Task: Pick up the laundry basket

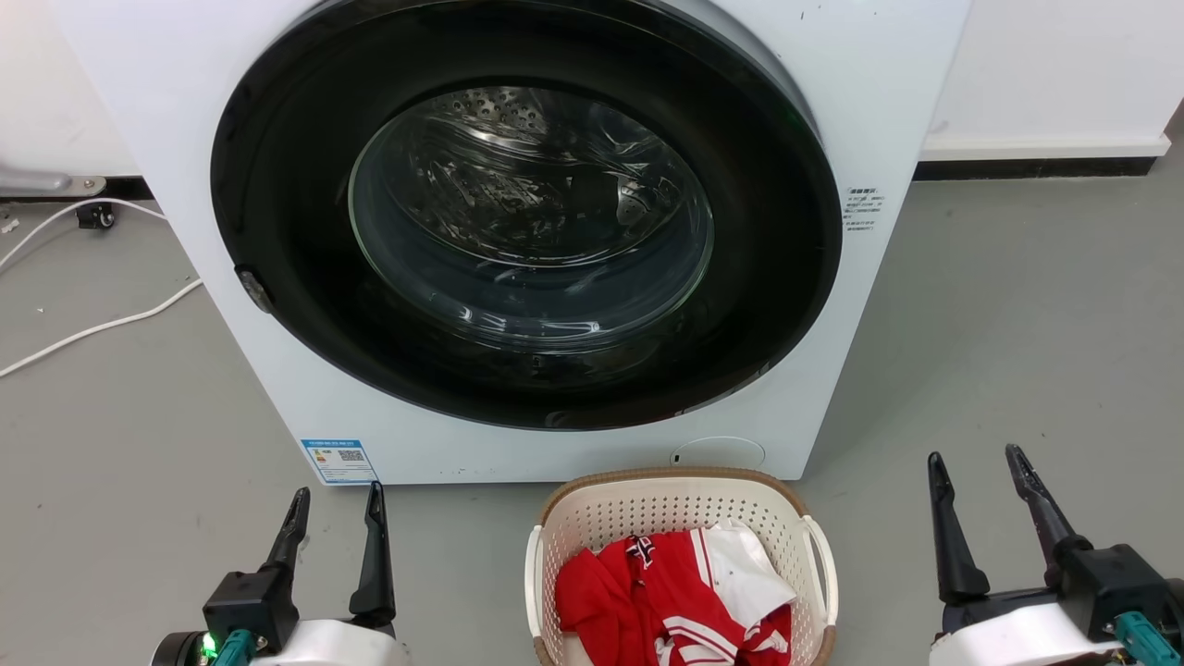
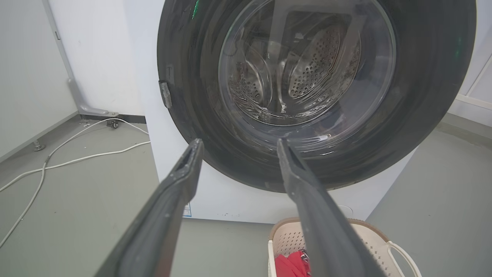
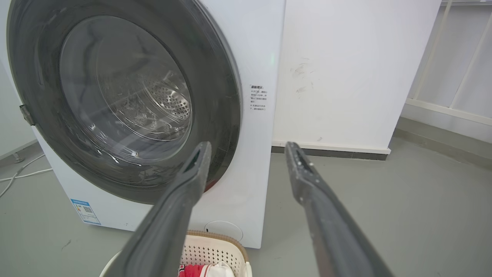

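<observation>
Laundry basket (image 1: 647, 518) of red clothes (image 1: 638, 592) sits before a washing machine (image 1: 888, 83), between left gripper (image 1: 338, 492) and right gripper (image 1: 974, 455), both spread empty; each should pinch a side handle (image 1: 534, 573), lifting evenly.

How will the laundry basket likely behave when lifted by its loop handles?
The laundry basket looks like perforated plastic, so probably light and fairly stiff. Few red-and-white clothes lie inside, adding little weight. Lifted by one handle, it would likely tilt.

Left claw (image 1: 339, 489) and right claw (image 1: 973, 452) have dark fingers (image 1: 375, 555), white forearms (image 1: 1017, 638).
</observation>
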Motion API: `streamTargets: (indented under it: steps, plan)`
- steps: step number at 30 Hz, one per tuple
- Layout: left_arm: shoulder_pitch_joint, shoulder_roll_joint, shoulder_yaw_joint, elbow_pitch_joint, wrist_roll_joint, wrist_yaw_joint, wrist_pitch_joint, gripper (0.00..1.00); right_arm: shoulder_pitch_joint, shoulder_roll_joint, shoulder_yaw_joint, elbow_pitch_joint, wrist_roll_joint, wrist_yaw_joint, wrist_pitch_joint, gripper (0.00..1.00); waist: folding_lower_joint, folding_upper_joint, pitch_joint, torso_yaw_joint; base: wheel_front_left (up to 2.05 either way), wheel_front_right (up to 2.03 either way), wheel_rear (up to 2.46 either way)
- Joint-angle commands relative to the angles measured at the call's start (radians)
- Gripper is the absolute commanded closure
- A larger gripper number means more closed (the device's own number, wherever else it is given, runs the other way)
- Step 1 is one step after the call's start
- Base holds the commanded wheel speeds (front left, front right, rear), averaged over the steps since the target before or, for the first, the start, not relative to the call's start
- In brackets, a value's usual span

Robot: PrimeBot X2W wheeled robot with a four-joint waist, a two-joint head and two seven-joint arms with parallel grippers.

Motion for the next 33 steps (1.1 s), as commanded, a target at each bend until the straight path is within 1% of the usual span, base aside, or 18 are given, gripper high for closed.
streamTargets:
  steps: [1, 6, 16, 33]
  plan:
    - [0.011, 0.003, -0.001, 0.001, 0.020, 0.003, -0.010, 0.00, 0.014, -0.005, 0.003, -0.008, -0.020, 0.000, -0.010, 0.00, 0.0000, 0.0000, 0.000, 0.001, 0.00, 0.00, 0.00]
    - [0.018, 0.003, -0.001, 0.001, 0.046, 0.008, -0.018, 0.00, 0.018, -0.005, 0.007, -0.008, -0.053, 0.000, -0.017, 0.00, 0.0000, 0.0000, -0.001, 0.004, 0.00, 0.00, 0.00]
    - [0.018, 0.003, 0.005, 0.004, 0.040, 0.007, -0.016, 0.00, 0.014, -0.005, -0.003, 0.010, -0.015, 0.000, -0.016, 0.00, 0.0000, 0.0000, -0.001, 0.004, 0.00, 0.00, 0.00]
    - [0.012, 0.003, -0.004, 0.012, 0.050, 0.002, -0.015, 0.00, 0.011, -0.005, -0.002, 0.014, -0.001, 0.000, -0.016, 0.00, 0.0000, 0.0000, 0.006, 0.001, 0.00, 0.00, 0.00]
